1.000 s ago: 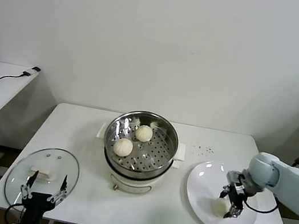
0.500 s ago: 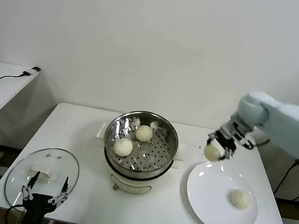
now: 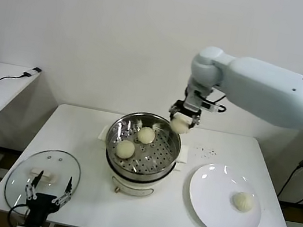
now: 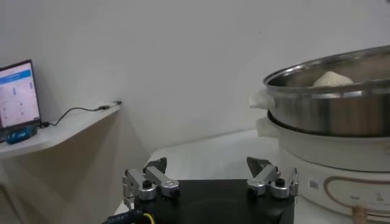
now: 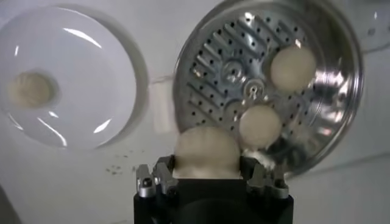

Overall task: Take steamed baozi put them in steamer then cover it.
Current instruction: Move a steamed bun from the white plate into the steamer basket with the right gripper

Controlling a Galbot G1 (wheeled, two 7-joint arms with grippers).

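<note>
Now right end effector clamped on smooth cream-white baozi, above steamer rim's right rear; earlier it gripped that bun at plate. Two buns sit on perforated tray, desk centre. Left end effector spread apart, desk's front-left corner, by glass cover.

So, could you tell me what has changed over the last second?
The right gripper, shut on a baozi, lifted it off the plate and carried it to the steamer rim. One baozi stays on the plate, two in the steamer; the left gripper still waits open by the cover.
</note>
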